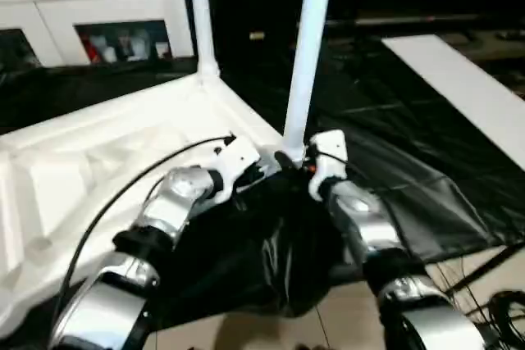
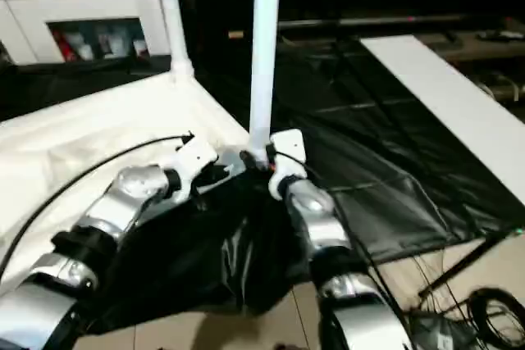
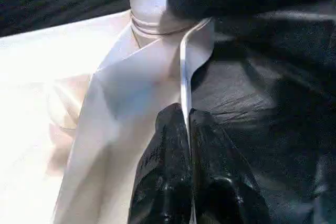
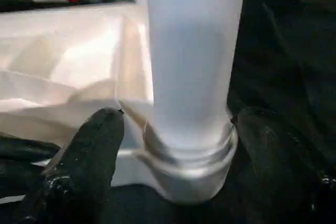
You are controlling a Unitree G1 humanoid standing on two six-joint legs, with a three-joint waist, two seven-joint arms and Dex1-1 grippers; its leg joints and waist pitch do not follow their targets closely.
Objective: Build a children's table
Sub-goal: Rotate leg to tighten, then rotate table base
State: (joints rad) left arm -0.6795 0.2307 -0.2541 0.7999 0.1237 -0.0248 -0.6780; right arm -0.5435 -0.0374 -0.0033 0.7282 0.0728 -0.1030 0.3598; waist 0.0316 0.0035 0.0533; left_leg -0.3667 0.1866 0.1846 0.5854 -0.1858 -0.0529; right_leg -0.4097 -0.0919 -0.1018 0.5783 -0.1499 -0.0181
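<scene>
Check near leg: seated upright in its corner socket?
Upright, in the socket: near leg rises straight from the tabletop corner; ribbed end sits inside the collar.

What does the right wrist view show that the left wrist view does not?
Right wrist view: the right tool open, a finger either side of the near leg where it stands in its corner socket, plus the tabletop's ribbed underside. Left wrist view: the left tool shut on the tabletop's thin rim, with black sheeting beside it. Both show that leg's ribbed end in the same corner.

Upturned white children's table [image 1: 98, 161], two legs upright
</scene>
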